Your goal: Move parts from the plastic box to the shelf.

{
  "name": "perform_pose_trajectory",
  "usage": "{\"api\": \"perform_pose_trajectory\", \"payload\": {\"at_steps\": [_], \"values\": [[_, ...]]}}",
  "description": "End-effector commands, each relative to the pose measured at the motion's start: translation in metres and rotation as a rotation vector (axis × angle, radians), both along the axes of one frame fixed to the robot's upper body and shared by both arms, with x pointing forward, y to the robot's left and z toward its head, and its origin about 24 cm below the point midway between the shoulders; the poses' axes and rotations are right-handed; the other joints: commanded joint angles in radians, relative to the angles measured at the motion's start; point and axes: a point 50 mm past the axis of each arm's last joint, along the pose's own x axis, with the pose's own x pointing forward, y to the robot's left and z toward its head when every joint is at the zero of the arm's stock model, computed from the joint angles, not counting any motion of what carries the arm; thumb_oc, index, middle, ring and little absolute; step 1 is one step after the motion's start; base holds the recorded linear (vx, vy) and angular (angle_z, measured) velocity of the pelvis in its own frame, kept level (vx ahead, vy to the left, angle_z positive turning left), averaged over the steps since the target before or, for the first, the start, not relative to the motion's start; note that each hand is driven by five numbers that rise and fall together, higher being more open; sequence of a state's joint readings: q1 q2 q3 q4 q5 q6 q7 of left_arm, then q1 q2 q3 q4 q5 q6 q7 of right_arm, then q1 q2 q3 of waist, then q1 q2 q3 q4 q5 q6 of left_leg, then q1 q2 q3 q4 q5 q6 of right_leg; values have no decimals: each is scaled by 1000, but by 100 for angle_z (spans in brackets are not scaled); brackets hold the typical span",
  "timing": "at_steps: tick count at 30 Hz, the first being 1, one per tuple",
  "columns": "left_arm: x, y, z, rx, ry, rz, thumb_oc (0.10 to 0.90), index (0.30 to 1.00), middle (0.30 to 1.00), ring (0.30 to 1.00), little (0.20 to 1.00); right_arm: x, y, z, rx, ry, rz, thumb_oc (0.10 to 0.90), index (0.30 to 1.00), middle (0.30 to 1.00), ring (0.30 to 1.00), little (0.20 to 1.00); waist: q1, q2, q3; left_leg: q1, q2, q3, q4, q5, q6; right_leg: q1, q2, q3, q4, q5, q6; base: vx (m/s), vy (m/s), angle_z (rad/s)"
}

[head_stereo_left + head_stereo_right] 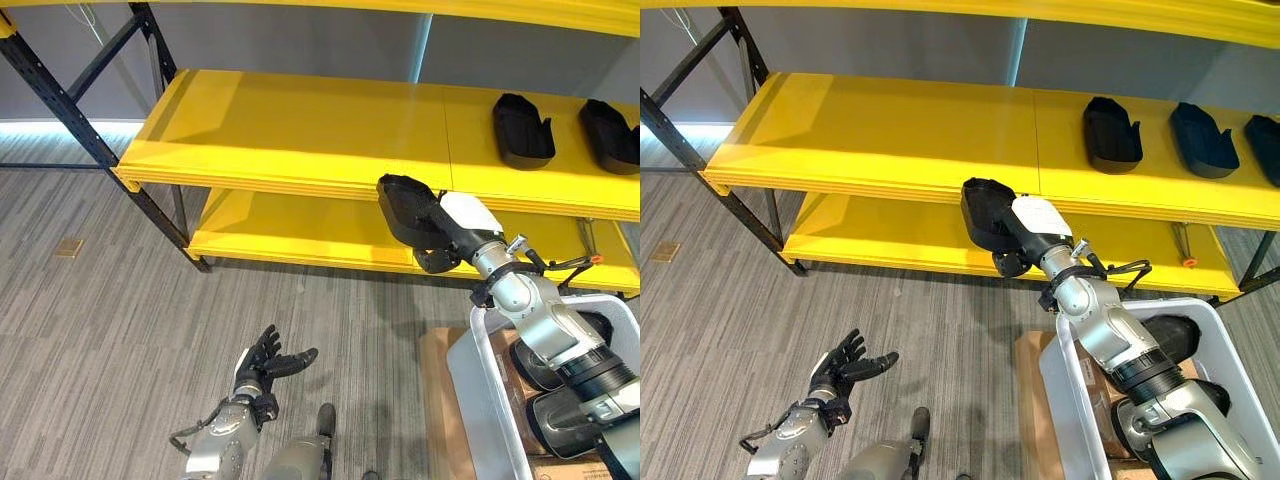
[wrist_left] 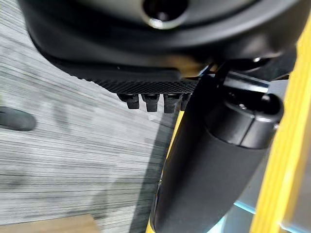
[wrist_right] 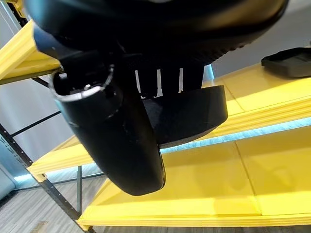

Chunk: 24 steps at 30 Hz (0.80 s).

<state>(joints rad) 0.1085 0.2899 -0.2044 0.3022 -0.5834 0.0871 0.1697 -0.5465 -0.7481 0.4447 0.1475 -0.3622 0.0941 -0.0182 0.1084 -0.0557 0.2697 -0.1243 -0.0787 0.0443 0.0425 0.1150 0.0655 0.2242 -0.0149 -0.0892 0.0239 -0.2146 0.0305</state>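
1. Grey striped carpet covers the floor below a yellow shelf on a dark metal frame, with a second yellow board lower down.
2. One black part is in the air at the near edge of the upper board, just right of its middle, with its far end over the edge.
3. That part is held by the right hand: in the right wrist view the fingers curl over its rim and the thumb lies against its side.
4. Three more black parts rest on the upper board at the far right: one, another and a third at the frame's edge.
5. Near right, a clear plastic box stands on a brown base, and the right arm reaches over it.
6. Low on the left, the left hand hangs over the carpet with fingers spread and loose, holding nothing.
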Motion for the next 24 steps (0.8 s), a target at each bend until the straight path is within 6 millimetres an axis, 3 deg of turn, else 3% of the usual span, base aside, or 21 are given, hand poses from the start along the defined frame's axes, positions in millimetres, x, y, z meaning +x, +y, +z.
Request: {"api": "perform_pose_trajectory", "payload": {"at_steps": [1, 24], "values": [[2, 1, 17, 4, -106, -4, 900, 1000, 1000, 1000, 1000, 1, 20, 59, 65, -286, 80, 400, 300, 300, 300, 300, 5, -62, -143, -132, 71, 0, 108, -40, -69, -17, -53, -4, -30, 29, 56, 13, 19, -4], [2, -4, 17, -26, -106, 0, 900, 1000, 1000, 1000, 1000, 4, 27, 52, 206, -238, 89, 400, 300, 300, 300, 300, 2, -67, -154, -131, 61, 4, 103, -67, -59, -19, -73, -5, -49, 45, 73, 5, 3, 0]]}}
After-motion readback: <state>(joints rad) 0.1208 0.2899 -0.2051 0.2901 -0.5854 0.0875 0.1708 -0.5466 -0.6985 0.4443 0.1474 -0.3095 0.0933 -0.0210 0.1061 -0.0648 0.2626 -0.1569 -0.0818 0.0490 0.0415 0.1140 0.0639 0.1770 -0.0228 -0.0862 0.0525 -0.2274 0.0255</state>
